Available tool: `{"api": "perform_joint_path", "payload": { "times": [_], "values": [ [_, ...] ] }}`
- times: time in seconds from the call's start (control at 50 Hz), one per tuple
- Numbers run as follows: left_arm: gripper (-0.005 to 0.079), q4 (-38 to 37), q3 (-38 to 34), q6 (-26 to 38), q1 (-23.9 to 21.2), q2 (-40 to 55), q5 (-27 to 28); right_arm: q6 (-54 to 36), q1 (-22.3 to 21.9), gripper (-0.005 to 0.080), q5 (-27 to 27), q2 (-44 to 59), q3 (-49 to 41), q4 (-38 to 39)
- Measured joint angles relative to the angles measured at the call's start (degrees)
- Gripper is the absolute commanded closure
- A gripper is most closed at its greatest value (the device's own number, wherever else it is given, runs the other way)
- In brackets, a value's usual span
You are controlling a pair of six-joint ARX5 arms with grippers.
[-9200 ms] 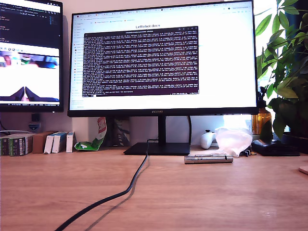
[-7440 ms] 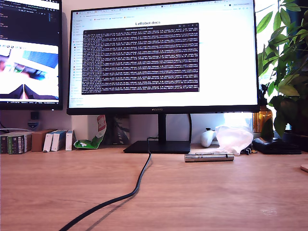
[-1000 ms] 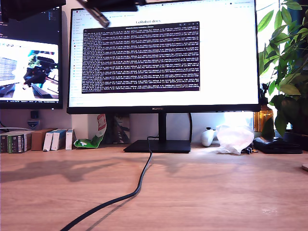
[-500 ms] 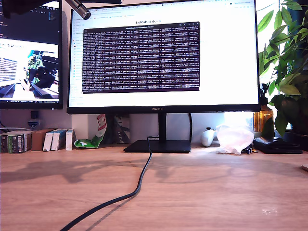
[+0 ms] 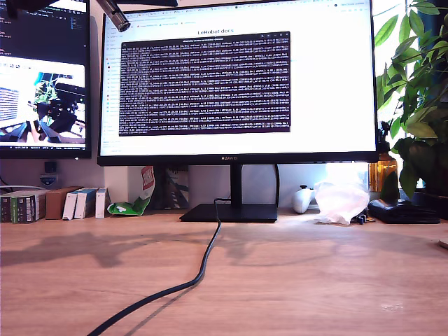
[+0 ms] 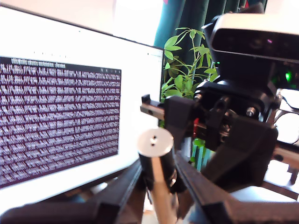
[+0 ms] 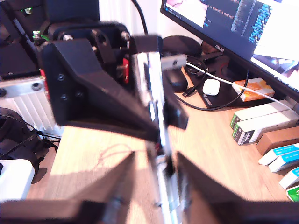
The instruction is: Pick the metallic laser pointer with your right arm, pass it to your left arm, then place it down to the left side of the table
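Observation:
The metallic laser pointer [image 5: 113, 15] is up in the air, and only its silver tip shows at the top of the exterior view's left. Dark arm parts [image 5: 31, 4] cut that view's top edge. In the first wrist view my first gripper [image 6: 158, 165] is shut on the pointer [image 6: 155, 142], whose round end faces the camera. My second gripper's black body faces it, with a white camera [image 6: 254, 39] on top. In the second wrist view the pointer [image 7: 156, 88] runs between my second gripper [image 7: 158, 161]'s blurred fingers; whether they press on it is unclear. The table [image 5: 315, 280] lies far below.
A large monitor [image 5: 238, 84] stands at the back, with a second monitor [image 5: 42, 77] at the exterior view's left. A black cable [image 5: 199, 269] crosses the table. Small boxes [image 5: 49, 206], a white plastic bag [image 5: 341, 201] and a plant [image 5: 416, 91] line the back.
The pointer lay on the table by the monitor stand several seconds ago; now it is held high. In the last second its tip moved toward the exterior view's left, then nearly stopped.

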Motion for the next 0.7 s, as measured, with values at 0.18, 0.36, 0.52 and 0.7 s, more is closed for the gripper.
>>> {"api": "perform_joint_path", "payload": {
  "times": [0.18, 0.36, 0.52, 0.7],
  "values": [
    [0.0762, -2.43, 0.0, 4.26, 0.09, 0.02, -0.13, 0.07, -0.04, 0.0436, 1.66, 0.0, 0.0, -1.2],
    [0.0762, -4.42, 0.0, 7.41, 1.57, 0.02, -0.13, 0.15, -2.03, 0.0533, 6.14, -0.24, 0.0, -4.57],
    [0.0762, -7.08, 0.0, 10.67, 2.69, 0.02, -0.17, 0.59, -7.45, 0.0768, 9.2, -1.11, 0.0, -9.64],
    [0.0762, -12.28, 0.0, 16.65, 2.71, 0.02, -0.37, 4.81, -14.36, 0.0763, 13.46, -1.38, 0.0, -11.76]
  ]
}}
